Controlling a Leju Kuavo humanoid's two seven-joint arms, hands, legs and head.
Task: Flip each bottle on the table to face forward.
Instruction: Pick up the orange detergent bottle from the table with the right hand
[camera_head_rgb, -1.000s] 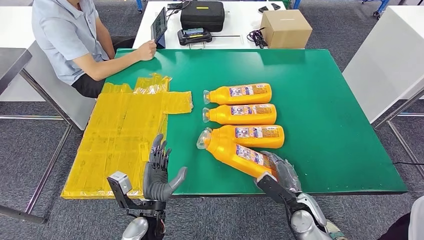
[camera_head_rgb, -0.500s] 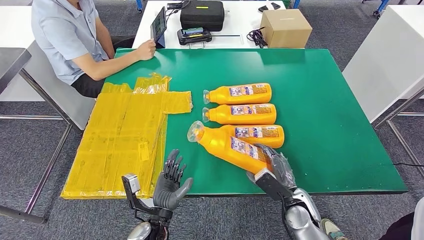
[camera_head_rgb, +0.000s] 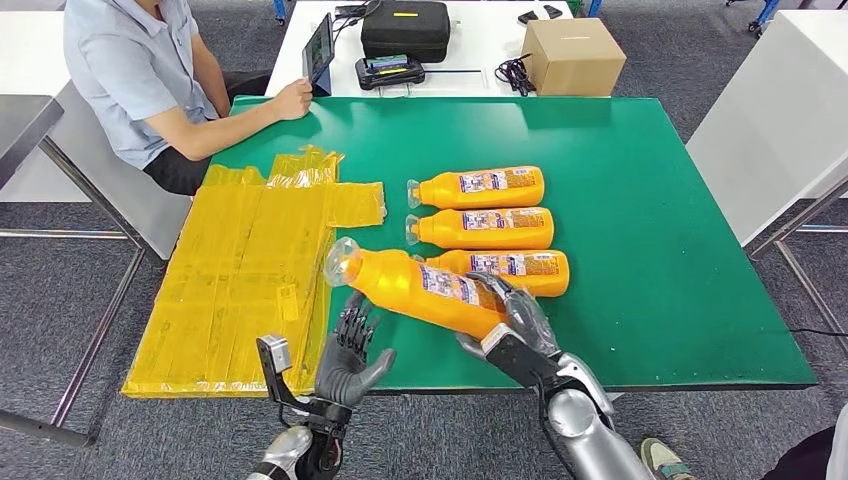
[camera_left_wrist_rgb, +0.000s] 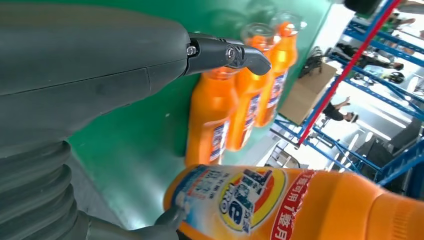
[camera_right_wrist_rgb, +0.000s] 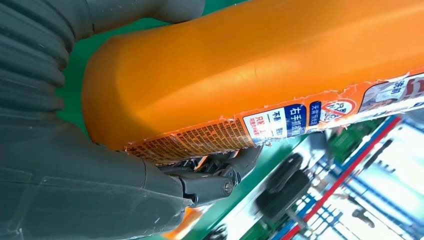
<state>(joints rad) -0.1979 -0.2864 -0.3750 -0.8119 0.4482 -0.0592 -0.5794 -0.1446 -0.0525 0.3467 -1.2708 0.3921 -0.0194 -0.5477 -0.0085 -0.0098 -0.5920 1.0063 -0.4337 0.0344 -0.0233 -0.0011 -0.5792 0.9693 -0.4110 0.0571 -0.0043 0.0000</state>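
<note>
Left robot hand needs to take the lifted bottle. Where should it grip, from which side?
Probably the bare orange shoulder just behind the clear cap, coming up from below. The lifted bottle hangs tilted over the table, the right robot hand already holds its base, and the left robot hand waits open underneath that free end.
</note>
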